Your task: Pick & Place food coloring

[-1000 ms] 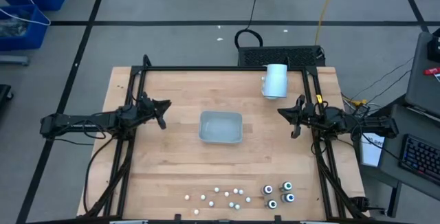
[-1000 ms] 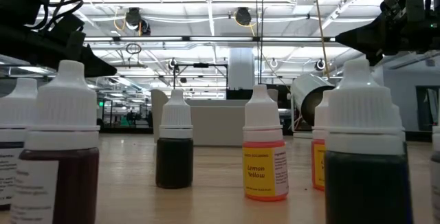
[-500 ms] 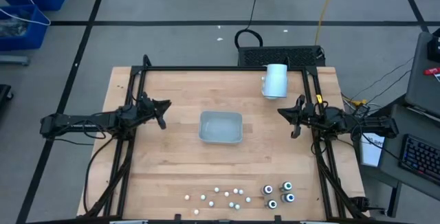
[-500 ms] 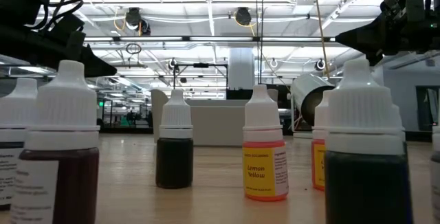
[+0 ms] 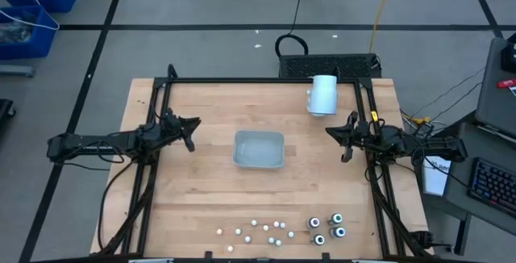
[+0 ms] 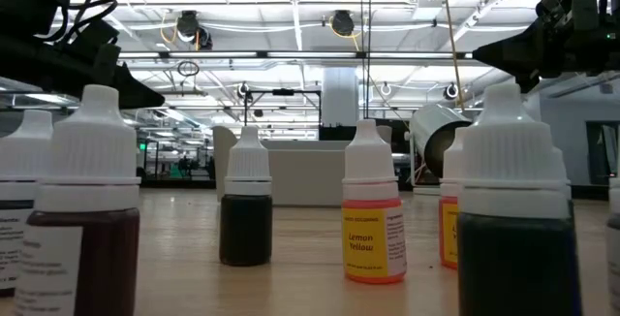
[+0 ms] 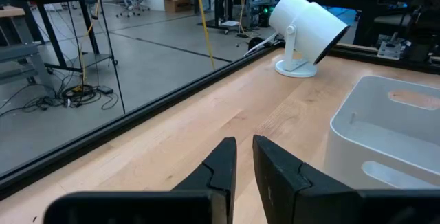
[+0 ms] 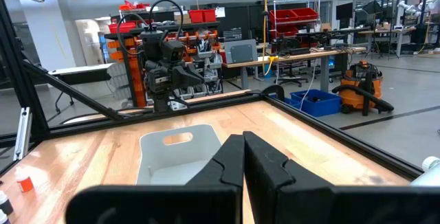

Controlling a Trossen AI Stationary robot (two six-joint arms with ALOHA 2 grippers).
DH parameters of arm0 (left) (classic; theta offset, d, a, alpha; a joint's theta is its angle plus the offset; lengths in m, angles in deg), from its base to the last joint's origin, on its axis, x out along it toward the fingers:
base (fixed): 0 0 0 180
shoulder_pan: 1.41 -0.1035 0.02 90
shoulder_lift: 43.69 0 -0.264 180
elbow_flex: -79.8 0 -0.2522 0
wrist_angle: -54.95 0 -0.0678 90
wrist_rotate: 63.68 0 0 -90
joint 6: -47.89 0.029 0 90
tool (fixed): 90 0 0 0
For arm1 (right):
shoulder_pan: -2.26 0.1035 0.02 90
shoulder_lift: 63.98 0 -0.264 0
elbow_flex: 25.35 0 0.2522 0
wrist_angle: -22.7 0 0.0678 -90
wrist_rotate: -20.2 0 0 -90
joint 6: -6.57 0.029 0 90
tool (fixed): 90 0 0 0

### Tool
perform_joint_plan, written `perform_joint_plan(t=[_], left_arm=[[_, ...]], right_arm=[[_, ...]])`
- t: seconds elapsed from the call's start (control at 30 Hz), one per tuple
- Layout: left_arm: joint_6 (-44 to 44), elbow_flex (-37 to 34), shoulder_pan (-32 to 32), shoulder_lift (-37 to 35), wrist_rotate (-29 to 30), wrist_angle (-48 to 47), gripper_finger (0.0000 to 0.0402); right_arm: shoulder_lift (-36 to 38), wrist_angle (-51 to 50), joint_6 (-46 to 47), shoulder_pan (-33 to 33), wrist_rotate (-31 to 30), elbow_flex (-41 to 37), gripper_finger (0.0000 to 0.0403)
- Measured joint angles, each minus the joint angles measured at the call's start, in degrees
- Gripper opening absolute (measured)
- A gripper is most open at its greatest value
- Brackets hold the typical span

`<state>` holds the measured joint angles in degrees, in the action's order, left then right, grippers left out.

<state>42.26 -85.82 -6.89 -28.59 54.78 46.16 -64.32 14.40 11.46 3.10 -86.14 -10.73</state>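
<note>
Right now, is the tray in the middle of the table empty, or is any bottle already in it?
Empty. In the high view the tray shows only its bare pale floor, and the bottles stand near the table's front edge.

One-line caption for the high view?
Grey translucent tray mid-table, small food coloring bottles at the near edge, both arms waiting at the sides.

left end effector, tray, white cylinder
</note>
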Motion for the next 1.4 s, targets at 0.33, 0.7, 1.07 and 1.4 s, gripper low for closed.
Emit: perform_joint_plan(t=[0.33, 0.7, 1.07, 1.4], left_arm=[[0.0, 0.01, -0.01, -0.01, -0.01, 0.01, 0.0058], [0.02, 0.0, -0.01, 0.01, -0.01, 0.0, 0.0058], [-1.64, 0.06, -0.01, -0.01, -0.42, 4.07, 0.0058], [-3.52, 0.07, 0.0, 0.01, -5.45, 4.17, 0.0058]], right_arm=[[0.0, 0.0, 0.02, 0.01, 0.01, -0.01, 0.0], [0.0, 0.01, 0.02, 0.0, 0.0, -0.01, 0.0], [0.02, 0.34, 0.02, 0.0, 0.02, 0.0, 0.0], [0.0, 0.53, 0.02, 0.02, 0.0, 0.0, 0.0]])
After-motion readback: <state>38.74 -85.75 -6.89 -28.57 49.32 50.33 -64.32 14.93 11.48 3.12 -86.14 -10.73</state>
